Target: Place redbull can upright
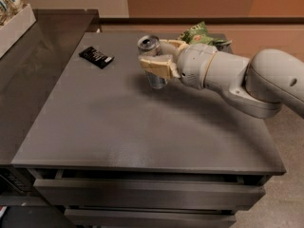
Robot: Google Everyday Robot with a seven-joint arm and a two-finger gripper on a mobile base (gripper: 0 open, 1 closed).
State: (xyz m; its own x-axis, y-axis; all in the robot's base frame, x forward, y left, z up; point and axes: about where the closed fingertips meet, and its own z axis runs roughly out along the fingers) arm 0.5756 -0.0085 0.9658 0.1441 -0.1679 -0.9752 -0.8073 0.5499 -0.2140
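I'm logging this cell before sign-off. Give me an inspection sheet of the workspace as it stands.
Surface: grey table, drawers beneath.
Job's things: redbull can roughly upright, base at or near the table.
Clutter: black packet back left; green snack bag behind the arm.
Grippers: pincer shut on the can.
Cables: nothing seen.
Surroundings: white box on the side counter.

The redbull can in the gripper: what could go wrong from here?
1. The redbull can, held in the gripper, looks slightly tilted; released so, it may tip over.
2. The green bag lies at the far edge of the table, beside the arm; a careless retreat could push it off.
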